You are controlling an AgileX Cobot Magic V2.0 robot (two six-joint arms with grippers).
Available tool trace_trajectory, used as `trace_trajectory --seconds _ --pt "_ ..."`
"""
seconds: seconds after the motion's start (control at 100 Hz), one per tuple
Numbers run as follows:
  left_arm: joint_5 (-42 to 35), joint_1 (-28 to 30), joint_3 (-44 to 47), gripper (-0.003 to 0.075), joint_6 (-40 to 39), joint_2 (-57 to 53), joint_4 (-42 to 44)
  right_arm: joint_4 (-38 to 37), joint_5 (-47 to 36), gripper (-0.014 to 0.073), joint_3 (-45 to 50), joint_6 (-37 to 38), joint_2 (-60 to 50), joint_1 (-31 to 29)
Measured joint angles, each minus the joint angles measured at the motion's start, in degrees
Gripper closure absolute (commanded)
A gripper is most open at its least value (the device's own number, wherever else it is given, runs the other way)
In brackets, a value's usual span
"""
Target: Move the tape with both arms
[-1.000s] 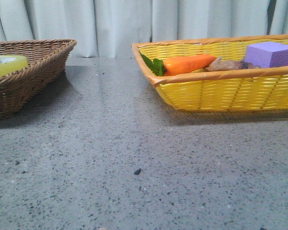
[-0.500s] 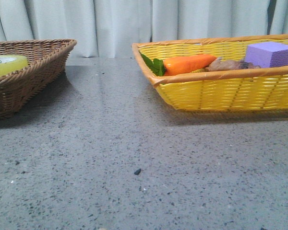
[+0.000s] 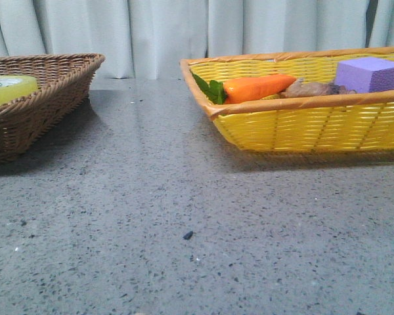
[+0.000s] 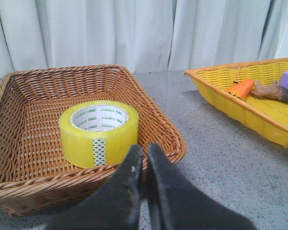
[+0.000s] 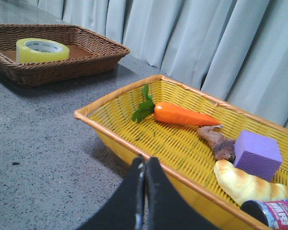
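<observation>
The yellow tape [image 4: 99,132] lies flat inside the brown wicker basket [image 4: 163,129] at the table's left; its white core shows green lettering. The front view catches only its top edge, tape [image 3: 10,88], over the basket [image 3: 52,98] rim. My left gripper [image 4: 144,149] is shut and empty, hovering just short of the basket's near rim, in front of the roll. My right gripper [image 5: 145,162] is shut and empty too, poised before the near rim of the yellow basket [image 5: 129,132]. From the right wrist the tape [image 5: 42,50] appears far off. Neither arm shows in the front view.
The yellow basket [image 3: 302,125] at the right holds a carrot [image 3: 256,87], a purple foam block [image 3: 370,73], a brown root-like piece [image 5: 220,143], a bread roll [image 5: 242,182] and a can [image 5: 273,213]. Speckled grey tabletop [image 3: 184,216] lies between the baskets; curtains hang behind.
</observation>
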Motion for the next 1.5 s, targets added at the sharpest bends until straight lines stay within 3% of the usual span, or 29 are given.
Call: trace_trajectory --seconds 0.27,0.77,1.5 --pt "-3.2 1.9 6.1 0.0741 0.0 -0.4 1.2 0.0 0.1 0.0668 0.0 0.0 0.0 0.0" --pt "-7.1 19.6 19.8 0.0741 0.0 -5.3 4.3 0.0 0.1 0.0668 0.0 0.0 0.0 0.0" --pt "-6.6 19.9 19.8 0.0741 0.0 -5.3 4.2 0.0 0.3 0.0668 0.0 0.0 0.0 0.0"
